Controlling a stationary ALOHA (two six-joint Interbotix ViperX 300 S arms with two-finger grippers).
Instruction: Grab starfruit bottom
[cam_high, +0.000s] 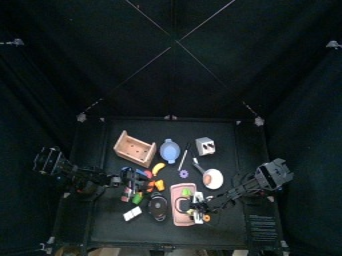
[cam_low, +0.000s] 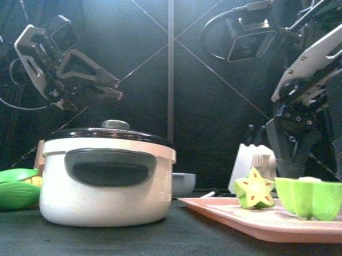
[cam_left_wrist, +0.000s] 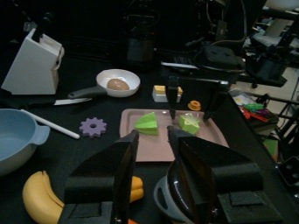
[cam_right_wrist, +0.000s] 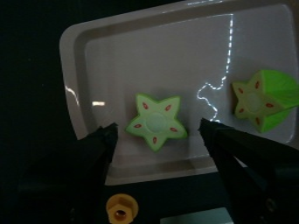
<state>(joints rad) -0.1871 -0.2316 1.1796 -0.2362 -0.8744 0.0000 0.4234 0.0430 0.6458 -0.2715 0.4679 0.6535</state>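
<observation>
Table (cam_high: 100, 190): black, small, crowded with toy kitchen items.

Rice cooker (cam_low: 107, 172): white body, dark lid, largest item in the front view, standing at the table's near edge.

Pink tray (cam_right_wrist: 140, 52): lies flat beside the cooker, toward the right arm's side. It carries two green star-section fruit pieces.

Knife block (cam_left_wrist: 33, 59): white, upright, at the far side of the table. A blue bowl (cam_left_wrist: 17, 140) sits near it with a white utensil lying on the table beside it.

White frying pan (cam_left_wrist: 118, 82): small, round, brown content inside, beyond the tray in the left wrist view.

Banana (cam_left_wrist: 42, 196): yellow, curved, lying near the left pincer.

Starfruit (cam_right_wrist: 158, 120): pale green with yellowish face, five-pointed cut side up toward the right wrist camera, on the tray's near portion. The second piece (cam_right_wrist: 264, 99) lies apart from it on the same tray, closer to the tray's edge.

Right pincer (cam_right_wrist: 158, 149): jaws wide apart, straddling the starfruit from above, one jaw on each side; no contact visible.

Left pincer (cam_left_wrist: 149, 162): jaws apart, holding nothing, hanging over the table short of the tray.

Purple gear-shaped piece (cam_left_wrist: 93, 127): flat on the table between blue bowl and tray.
</observation>
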